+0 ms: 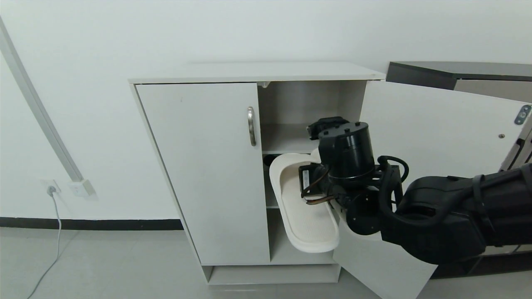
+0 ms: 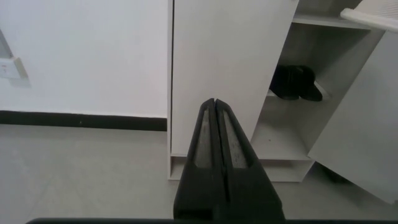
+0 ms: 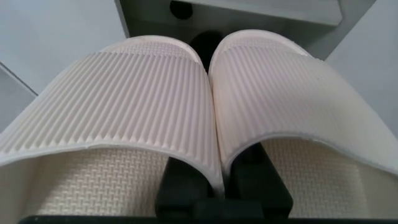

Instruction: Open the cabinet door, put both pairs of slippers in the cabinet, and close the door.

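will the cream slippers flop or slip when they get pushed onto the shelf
Probably fairly stiff: in the head view the cream slippers jut down from the right gripper without sagging. Likely light foam, since one pinch carries both. Ribbed straps and patterned footbeds suggest decent grip, so slipping looks unlikely.

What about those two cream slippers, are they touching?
Touching. The right wrist view shows one cream slipper pressed against the other slipper along their ribbed straps, no gap.

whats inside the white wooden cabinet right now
A pair of black slippers sits on the middle shelf. The pair of cream ribbed slippers in the right gripper covers part of the opening, and the closed left door hides that half.
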`<state>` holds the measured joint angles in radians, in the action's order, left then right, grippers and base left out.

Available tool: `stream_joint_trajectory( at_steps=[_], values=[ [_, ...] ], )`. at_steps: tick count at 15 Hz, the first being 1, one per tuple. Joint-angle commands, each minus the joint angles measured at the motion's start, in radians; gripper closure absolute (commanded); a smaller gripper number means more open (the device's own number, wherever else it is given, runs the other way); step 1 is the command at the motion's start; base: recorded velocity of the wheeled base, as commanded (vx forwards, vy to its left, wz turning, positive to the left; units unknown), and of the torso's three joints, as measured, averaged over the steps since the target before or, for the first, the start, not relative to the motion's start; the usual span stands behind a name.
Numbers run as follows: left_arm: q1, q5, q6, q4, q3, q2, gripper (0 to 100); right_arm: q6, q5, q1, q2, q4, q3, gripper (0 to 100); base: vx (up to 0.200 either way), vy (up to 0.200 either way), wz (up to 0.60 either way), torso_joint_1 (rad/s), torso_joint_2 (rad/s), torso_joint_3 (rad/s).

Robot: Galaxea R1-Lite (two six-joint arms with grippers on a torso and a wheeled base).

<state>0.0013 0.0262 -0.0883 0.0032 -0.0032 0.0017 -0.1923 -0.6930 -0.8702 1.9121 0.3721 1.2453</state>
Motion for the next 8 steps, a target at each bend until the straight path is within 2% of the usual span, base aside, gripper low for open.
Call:
stream_joint_trajectory(
  at_steps=[1, 5, 8],
  values=[
    [0.000, 0.000, -0.001, 0.000, 0.000, 0.000, 100, 0.002, -0.036, 0.007, 0.062, -0.002, 0.059, 100, 0.000, 0.000, 0.00, 0.000, 0.00, 0.000],
    [-0.001, 0.000, 0.001, 0.000, 0.000, 0.000, 100, 0.004, -0.056, 0.013, 0.090, -0.041, 0.131, 100, 0.000, 0.000, 0.00, 0.000, 0.00, 0.000],
    [0.000, 0.001, -0.001, 0.000, 0.000, 0.000, 100, 0.002, -0.056, 0.014, 0.085, -0.050, 0.132, 100, 0.000, 0.000, 0.00, 0.000, 0.00, 0.000]
  ],
)
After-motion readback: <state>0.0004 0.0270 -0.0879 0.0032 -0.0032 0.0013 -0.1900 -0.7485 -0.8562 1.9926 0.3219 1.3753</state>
